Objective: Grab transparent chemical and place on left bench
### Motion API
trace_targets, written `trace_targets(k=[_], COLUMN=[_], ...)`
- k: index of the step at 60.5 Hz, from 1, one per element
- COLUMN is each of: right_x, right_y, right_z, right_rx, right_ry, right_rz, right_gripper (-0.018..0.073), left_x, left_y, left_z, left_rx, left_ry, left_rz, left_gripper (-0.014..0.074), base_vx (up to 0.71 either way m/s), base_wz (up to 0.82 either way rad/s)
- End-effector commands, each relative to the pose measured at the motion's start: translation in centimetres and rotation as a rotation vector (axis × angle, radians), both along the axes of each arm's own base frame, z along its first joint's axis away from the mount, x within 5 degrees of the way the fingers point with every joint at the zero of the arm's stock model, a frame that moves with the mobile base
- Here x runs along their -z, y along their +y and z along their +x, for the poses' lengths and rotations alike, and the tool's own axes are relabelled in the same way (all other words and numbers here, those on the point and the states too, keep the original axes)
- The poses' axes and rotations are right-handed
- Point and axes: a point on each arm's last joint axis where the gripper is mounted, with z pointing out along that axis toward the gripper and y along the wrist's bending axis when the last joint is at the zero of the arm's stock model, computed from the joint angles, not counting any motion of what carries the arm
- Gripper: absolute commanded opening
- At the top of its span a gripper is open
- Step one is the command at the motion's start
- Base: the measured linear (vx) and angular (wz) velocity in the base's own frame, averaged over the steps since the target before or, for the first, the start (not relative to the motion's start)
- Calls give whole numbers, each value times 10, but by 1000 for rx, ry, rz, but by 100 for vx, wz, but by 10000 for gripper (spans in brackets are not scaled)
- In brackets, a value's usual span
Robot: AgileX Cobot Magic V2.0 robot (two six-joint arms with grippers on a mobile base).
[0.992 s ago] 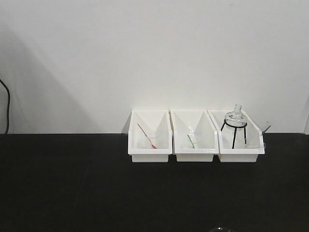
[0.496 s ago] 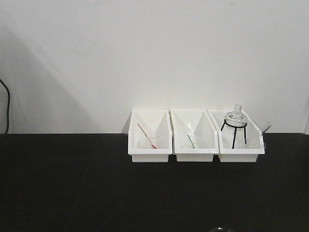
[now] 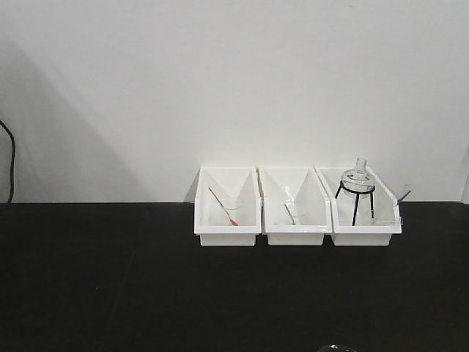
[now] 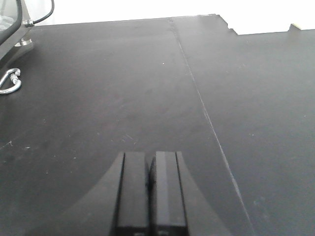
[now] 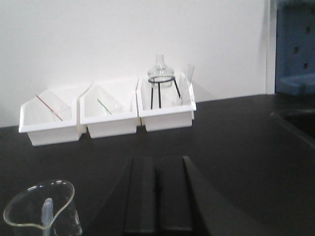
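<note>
Beside my right claw (image 5: 157, 196), pinched shut on nothing, stands the clear beaker (image 5: 42, 209), ungrabbed. My left claw (image 4: 150, 191) is likewise shut, empty; everything remains.

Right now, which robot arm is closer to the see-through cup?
Probably the right. Its shut gripper has the clear beaker just beside it. The left gripper, also shut, sees mostly bare black bench.
</note>
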Motion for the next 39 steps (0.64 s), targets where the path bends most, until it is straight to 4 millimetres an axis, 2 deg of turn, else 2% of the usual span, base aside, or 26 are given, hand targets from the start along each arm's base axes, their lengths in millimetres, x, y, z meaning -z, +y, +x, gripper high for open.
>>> trace_targets(k=[1,39], right_x=[-5,-4], right_y=[0,0], right_z=[-2,-2], right_rx=[1,2], right_ry=[-81,-80], right_rz=[-5,-5], right_gripper=[-7,-7], left_x=[-3,-3], left_y=[0,0], left_z=[-1,-1], left_rx=[1,1], left_ry=[-81,-81], left_rz=[-14,-14], left_gripper=[-3,-3], base_vx=[0,0], base_wz=[0,0])
